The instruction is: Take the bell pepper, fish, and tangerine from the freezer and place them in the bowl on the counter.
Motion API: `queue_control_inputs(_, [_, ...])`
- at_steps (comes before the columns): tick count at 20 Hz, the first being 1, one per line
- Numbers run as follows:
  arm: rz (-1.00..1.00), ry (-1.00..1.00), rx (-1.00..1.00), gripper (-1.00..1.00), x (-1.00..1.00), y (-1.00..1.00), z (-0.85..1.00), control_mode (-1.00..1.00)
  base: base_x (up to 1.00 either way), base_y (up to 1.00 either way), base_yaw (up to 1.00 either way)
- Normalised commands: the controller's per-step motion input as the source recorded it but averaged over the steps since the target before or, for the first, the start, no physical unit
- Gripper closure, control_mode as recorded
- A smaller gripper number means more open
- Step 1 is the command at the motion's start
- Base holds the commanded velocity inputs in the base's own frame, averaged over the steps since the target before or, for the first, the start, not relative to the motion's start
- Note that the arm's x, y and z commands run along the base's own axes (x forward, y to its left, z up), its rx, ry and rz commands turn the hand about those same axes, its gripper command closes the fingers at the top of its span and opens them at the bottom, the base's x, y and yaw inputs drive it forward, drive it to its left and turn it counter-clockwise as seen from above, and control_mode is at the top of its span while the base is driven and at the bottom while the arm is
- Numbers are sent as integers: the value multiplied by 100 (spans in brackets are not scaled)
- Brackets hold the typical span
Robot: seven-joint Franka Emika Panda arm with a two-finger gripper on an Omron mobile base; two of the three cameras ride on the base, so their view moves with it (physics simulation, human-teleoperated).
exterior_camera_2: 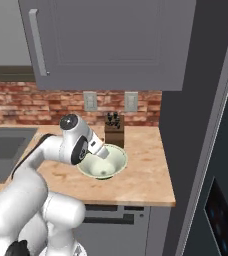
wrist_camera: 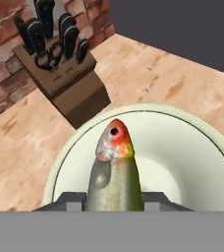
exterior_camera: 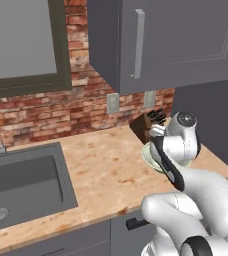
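While the tan counter (exterior_camera_2: 141,180) stretches from the sink on the left toward the freezer (exterior_camera_2: 206,150) on the right, the pale bowl (wrist_camera: 182,147) sits near the knife block (wrist_camera: 65,83). Poised over it, the gripper (wrist_camera: 115,199) clamps the fish (wrist_camera: 115,172). No pepper or tangerine seen inside, so both probably remain

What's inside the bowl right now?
The bowl shows bare pale interior in the hand view and right base view. The fish, clamped in the gripper, hangs over it and covers part of the bottom, so that part is unknown.

The bowl (wrist_camera: 192,147) lies open from above; the knife block (wrist_camera: 65,83) crowds just behind its rim.
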Motion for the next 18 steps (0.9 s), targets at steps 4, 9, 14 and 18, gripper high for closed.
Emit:
queue_control_inputs(4, [0, 11, 0, 100, 87, -1, -78, -100, 0, 0, 0])
queue_control_inputs(9, [0, 11, 0, 100, 61, -8, -53, -100, 0, 0, 0])
queue_control_inputs(14, [0, 6, 0, -100, 22, -26, -47, -100, 0, 0, 0])
queue_control_inputs(18, [0, 0, 0, -100, 1, -11, -7, -100, 0, 0, 0])
